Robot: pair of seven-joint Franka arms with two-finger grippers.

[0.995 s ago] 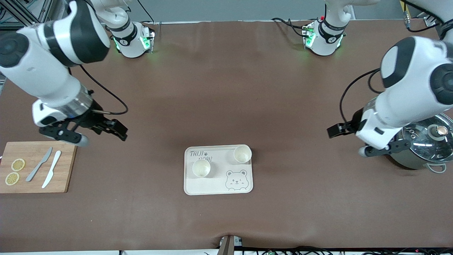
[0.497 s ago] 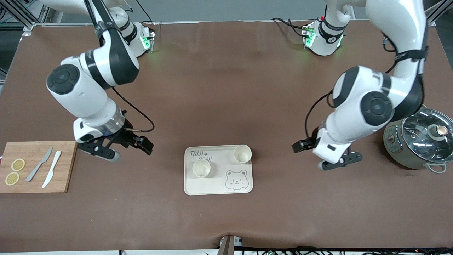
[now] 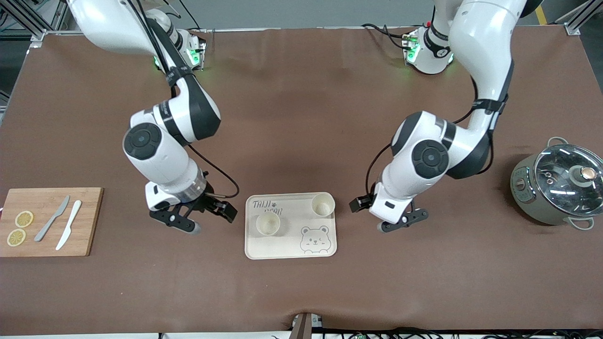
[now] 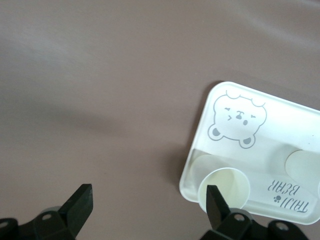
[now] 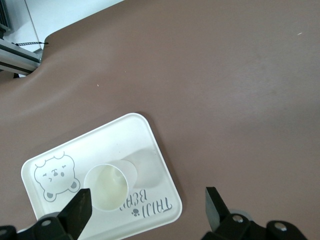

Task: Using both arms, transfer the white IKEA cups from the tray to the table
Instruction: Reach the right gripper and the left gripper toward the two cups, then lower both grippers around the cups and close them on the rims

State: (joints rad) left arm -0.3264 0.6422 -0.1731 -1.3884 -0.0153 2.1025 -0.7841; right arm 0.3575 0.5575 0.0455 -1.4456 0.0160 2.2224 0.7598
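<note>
Two cream-white cups stand upright on the bear-print tray (image 3: 290,249) at mid-table: one (image 3: 268,224) toward the right arm's end, the other (image 3: 322,205) at the tray's corner toward the left arm's end. My right gripper (image 3: 209,220) is open and empty, just off the tray's edge; in the right wrist view (image 5: 147,205) the nearby cup (image 5: 107,185) sits beside one finger. My left gripper (image 3: 382,214) is open and empty beside the tray's other edge; in the left wrist view (image 4: 147,205) one finger overlaps the near cup (image 4: 227,185), with the second cup (image 4: 302,162) beside it.
A wooden cutting board (image 3: 87,221) with two lemon slices (image 3: 20,228) and two knives (image 3: 61,224) lies at the right arm's end. A grey-green pot with a glass lid (image 3: 560,188) stands at the left arm's end.
Both arms have swung in from the table's ends toward the tray and come lower. Both grippers stay open and empty. The cups and tray have not moved.
</note>
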